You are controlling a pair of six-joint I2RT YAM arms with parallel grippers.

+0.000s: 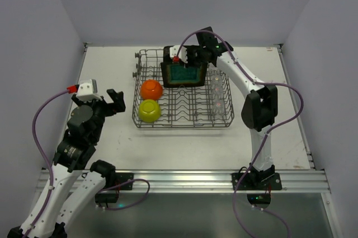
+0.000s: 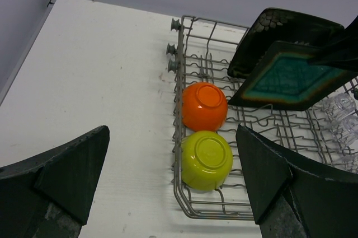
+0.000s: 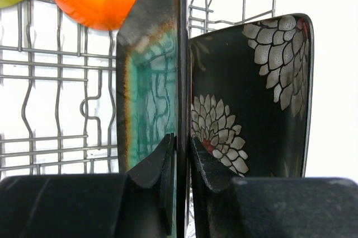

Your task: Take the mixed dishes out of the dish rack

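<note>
The flat white table [image 1: 112, 64] carries the large grey wire dish rack [image 1: 184, 126] at its middle, long side running left to right. My right arm is the nearer one for the plates. It reaches over the rack's far edge.

The square black plate with the teal centre [image 1: 183, 74] stands on edge at the far middle of the rack, its face turned toward the near side and its top edge running left to right. The right gripper [image 3: 180, 143] comes down on that top edge from above, and both fingers are pinched on the plate's rim, one on each face.

The move turns on the square black plate with white-red flowers [image 3: 251, 98] just beyond it, on the far side. I cannot tell whether the two plates touch. I judge a straight upward lift the safe way out, clear of the tines, with no drift toward the far side.

The small orange bowl [image 1: 151, 89] and the small yellow-green bowl [image 1: 149, 110] sit upside down at the rack's left end. The left gripper [image 2: 172, 148] hangs just left of them, its fingers wide apart and holding nothing.

The small clear glasses [image 1: 218, 95] line the right end. Bare table shows left of the rack and along its near side.
</note>
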